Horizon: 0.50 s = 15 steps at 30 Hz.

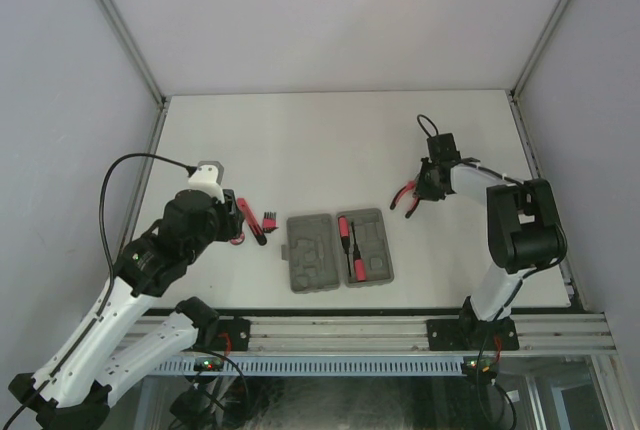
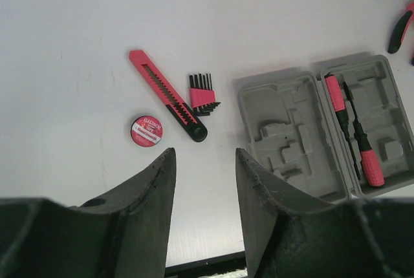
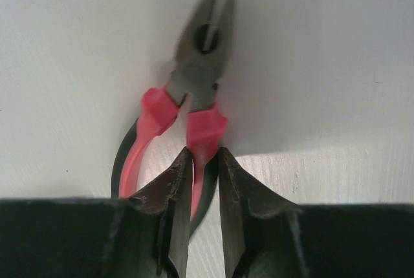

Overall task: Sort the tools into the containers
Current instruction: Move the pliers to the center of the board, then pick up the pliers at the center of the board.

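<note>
Right fingers (image 3: 173, 184) pinch one red handle of the pliers (image 3: 194, 90), well right of the case (image 2: 284, 136). Left fingers (image 2: 152, 187) stand half open, holding nothing, above the bench (image 2: 65, 45) near the knife (image 2: 165, 94), hex keys (image 2: 204, 94) and disc (image 2: 146, 130). The case lies open between the arms. Two drivers (image 2: 335, 92) lie in its right half.

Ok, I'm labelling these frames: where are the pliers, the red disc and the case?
pliers (image 3: 195, 71), right wrist view, on the metal head.
disc (image 2: 146, 130), left wrist view, on its label.
case (image 2: 284, 132), left wrist view, on its empty half.
</note>
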Each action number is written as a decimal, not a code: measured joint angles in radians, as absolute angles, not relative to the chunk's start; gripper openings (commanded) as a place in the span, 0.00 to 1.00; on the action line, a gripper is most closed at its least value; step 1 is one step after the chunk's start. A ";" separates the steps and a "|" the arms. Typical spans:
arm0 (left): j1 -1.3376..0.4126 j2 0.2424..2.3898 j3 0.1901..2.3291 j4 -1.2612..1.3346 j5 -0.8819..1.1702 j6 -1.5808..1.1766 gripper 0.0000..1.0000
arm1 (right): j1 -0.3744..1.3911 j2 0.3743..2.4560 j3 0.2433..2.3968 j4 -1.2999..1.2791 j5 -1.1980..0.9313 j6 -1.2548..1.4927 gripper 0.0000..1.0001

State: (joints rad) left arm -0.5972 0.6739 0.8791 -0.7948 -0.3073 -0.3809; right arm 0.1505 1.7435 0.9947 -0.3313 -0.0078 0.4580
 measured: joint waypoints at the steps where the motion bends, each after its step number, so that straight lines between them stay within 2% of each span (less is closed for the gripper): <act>1: -0.597 0.674 0.879 -0.795 -0.307 -0.381 0.46 | 0.150 1.747 1.000 -0.336 -0.009 0.455 0.13; 7: -0.597 0.674 0.879 -0.795 -0.307 -0.381 0.46 | 0.152 1.752 1.008 -0.345 -0.004 0.447 0.00; 15: -0.597 0.673 0.879 -0.794 -0.305 -0.381 0.48 | 0.152 1.675 0.962 -0.384 0.042 0.429 0.00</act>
State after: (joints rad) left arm -0.5972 0.6731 0.8787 -0.7944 -0.3054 -0.3809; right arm 0.1520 1.6749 0.9623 -0.3840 0.0418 0.4290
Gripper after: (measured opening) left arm 0.460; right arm 0.136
